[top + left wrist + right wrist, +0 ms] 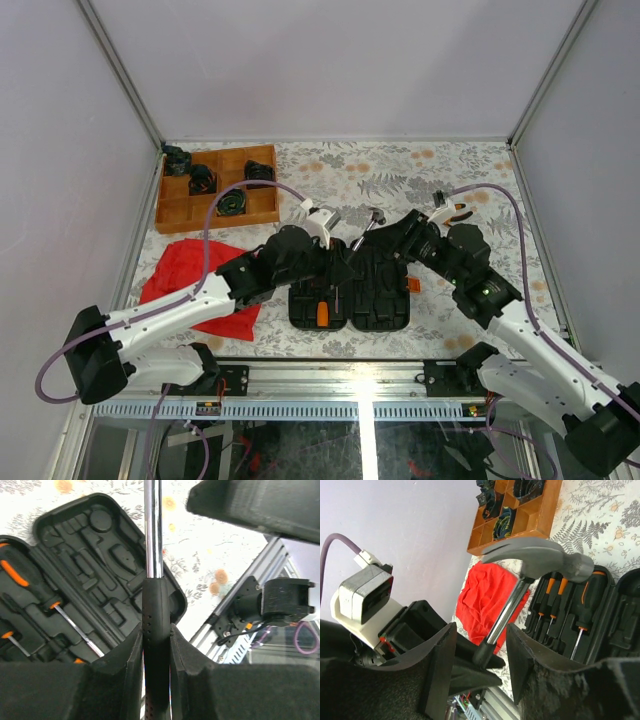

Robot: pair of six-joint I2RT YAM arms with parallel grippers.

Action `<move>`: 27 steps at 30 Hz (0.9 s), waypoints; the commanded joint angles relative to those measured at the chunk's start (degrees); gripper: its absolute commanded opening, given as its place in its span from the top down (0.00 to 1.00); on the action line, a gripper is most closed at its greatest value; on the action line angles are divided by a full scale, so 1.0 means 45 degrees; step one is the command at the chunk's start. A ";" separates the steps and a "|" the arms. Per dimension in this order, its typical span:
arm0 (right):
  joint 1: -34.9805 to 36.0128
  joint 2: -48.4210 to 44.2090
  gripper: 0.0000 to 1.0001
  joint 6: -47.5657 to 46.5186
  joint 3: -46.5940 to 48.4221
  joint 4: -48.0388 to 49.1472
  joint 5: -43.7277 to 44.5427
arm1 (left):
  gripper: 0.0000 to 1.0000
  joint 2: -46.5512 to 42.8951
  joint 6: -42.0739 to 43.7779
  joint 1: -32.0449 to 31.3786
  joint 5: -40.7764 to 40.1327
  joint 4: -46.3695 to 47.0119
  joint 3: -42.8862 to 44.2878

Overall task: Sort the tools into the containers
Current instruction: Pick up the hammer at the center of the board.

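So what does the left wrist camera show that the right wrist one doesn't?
Left wrist only: most of the empty moulded slots in the tool case. Right wrist only: the hammer head, red cloth, wooden tray, and the right gripper open around the shaft. Both: the left gripper clamped on the hammer by its black handle, the chrome shaft, the case and its screwdrivers.

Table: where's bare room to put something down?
Free: far strip of the table right of the wooden tray; small patch right of the case. Crowded: centre, where left gripper and right gripper meet at the hammer by the case; red cloth covers near left.
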 commanded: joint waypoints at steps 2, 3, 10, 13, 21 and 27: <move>0.0090 -0.1168 0.48 -0.1993 0.0453 -0.1066 0.0155 | 1.00 -0.0879 0.1878 -0.0107 -0.0826 -0.0344 0.0875; 0.0090 -0.1391 0.48 -0.2262 0.0433 -0.1370 0.0241 | 1.00 -0.0927 0.2100 -0.0112 -0.0858 -0.0514 0.0967; 0.0090 -0.2944 0.46 -0.4486 0.0797 -0.3846 0.1805 | 1.00 -0.0895 0.3210 -0.0110 -0.1706 -0.1829 0.1693; 0.0090 -0.3410 0.45 -0.5043 0.1189 -0.4912 0.2581 | 1.00 -0.1010 0.4230 -0.0097 -0.1989 -0.1854 0.1573; 0.0089 -0.4763 0.45 -0.6150 0.1556 -0.5621 0.3860 | 1.00 -0.1963 0.7202 -0.0099 -0.1705 -0.0212 0.0363; 0.0090 -0.4353 0.43 -0.7158 0.2442 -0.6364 0.3451 | 1.00 -0.2081 0.9564 -0.0101 -0.0223 -0.0257 0.0015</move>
